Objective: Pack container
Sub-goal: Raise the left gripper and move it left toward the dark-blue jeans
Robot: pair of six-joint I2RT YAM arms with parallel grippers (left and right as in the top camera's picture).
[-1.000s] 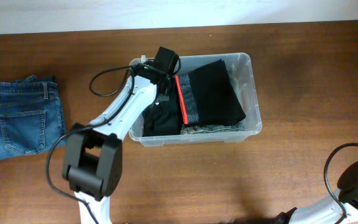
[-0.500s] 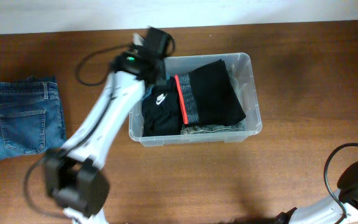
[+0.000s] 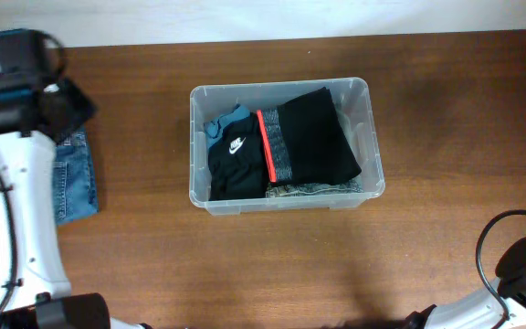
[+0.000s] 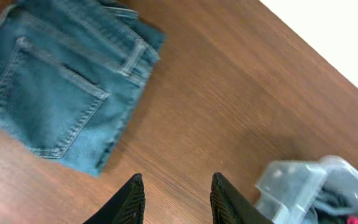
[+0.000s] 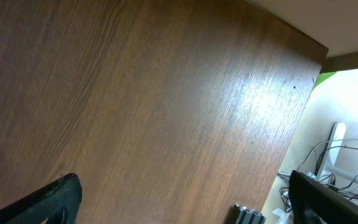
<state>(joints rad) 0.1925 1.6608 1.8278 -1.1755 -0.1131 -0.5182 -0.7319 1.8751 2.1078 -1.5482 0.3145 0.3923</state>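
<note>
Two arms, neither touching the container (image 3: 286, 203). It sits mid-table, slightly toward the far edge, upright, mouth up, long axis running left-right. Inside: a black folded garment (image 3: 313, 137) with a red stripe on the right, a black piece with a white logo (image 3: 236, 164) on the left, blue cloth (image 3: 226, 119) in the far-left corner, and grey fabric showing along the near wall.

Handling, my read: thin clear plastic, holds shape as a box but the walls probably flex. The sides are smooth, so fingers would slip on them. Light shell, soft load, not heavy. Best hold is the rolled rim, at a short end. Don't squeeze the walls.

Left gripper (image 4: 177, 182): fingers parted partway, nothing between them, hanging above the table (image 3: 446, 110) at far left, just beside the folded jeans (image 4: 55, 106). Container is well to its right.

Right gripper (image 5: 182, 180): spread wide, empty, above bare wood.

Jeans lie outside the container, probably next in. Room inside looks tight.
</note>
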